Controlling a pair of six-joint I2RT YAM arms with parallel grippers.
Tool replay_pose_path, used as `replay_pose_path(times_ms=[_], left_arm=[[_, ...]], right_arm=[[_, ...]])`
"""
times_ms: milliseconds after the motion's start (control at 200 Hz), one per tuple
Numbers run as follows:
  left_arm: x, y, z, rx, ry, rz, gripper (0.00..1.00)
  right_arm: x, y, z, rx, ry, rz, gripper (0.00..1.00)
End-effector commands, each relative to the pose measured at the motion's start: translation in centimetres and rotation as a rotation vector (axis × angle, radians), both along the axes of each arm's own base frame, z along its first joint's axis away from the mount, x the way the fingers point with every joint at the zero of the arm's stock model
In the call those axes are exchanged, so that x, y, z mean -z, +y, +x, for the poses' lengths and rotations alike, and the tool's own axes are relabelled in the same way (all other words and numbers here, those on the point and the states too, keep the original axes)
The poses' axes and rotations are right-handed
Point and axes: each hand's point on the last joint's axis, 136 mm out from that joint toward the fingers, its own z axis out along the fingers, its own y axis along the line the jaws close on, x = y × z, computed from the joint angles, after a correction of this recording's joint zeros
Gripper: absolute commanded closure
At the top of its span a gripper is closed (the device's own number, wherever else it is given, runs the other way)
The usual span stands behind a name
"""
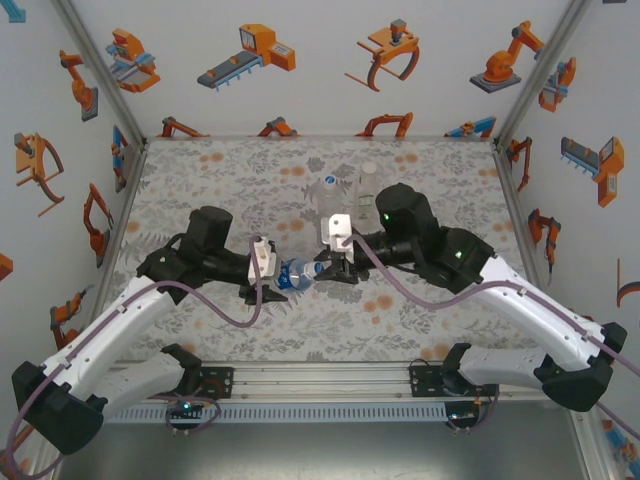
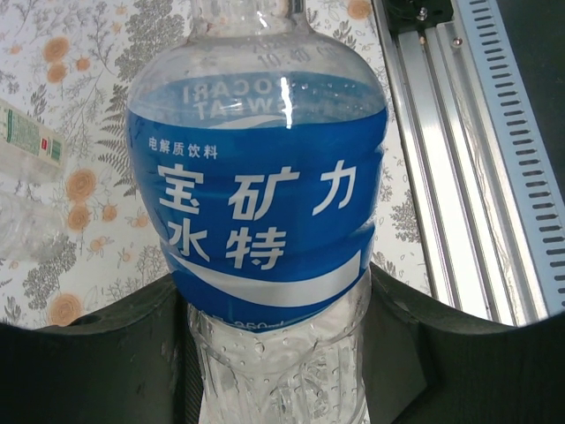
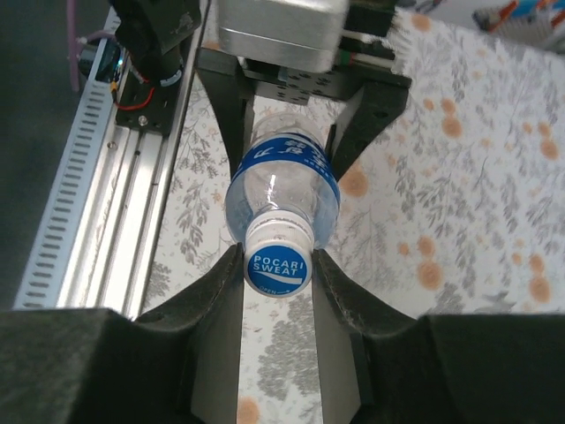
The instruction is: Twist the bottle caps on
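Note:
A clear bottle with a blue label (image 1: 297, 273) (image 2: 256, 194) (image 3: 282, 181) is held tilted, neck end up, above the floral table, between the two arms. My left gripper (image 1: 275, 272) (image 2: 278, 371) is shut on its clear lower body, with a dark finger on each side. On the bottle's neck sits a bottle cap (image 3: 277, 259), white-sided with a blue printed top. My right gripper (image 1: 335, 268) (image 3: 277, 269) is shut on that cap, its fingers pressing both sides.
Two more clear bottles (image 1: 327, 192) (image 1: 366, 185) stand behind the grippers at mid-table. A green-white label (image 2: 26, 132) shows at the left edge of the left wrist view. An aluminium rail (image 2: 468, 159) (image 3: 97, 203) runs along the near table edge.

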Motion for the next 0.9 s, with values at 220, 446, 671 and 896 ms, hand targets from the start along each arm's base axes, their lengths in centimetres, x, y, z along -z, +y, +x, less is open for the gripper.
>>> replay_pose_path(times_ms=[220, 446, 671, 896], left_arm=[[-1.7, -0.4, -0.3, 0.029, -0.022, -0.044, 1.00], [-1.7, -0.3, -0.3, 0.027, -0.027, -0.046, 1.00], [-1.6, -0.4, -0.2, 0.029, -0.025, -0.043, 1.00], [-1.4, -0.4, -0.2, 0.032, -0.018, -0.041, 1.00]], right_arm=[[2.7, 0.3, 7.0, 0.750, 0.968, 0.174, 0.96], [5.3, 0.5, 7.9, 0.939, 1.365, 0.268, 1.00], [3.5, -0.2, 8.1, 0.897, 1.175, 0.272, 0.73], [-1.4, -1.7, 6.8, 0.684, 0.677, 0.256, 0.48]])
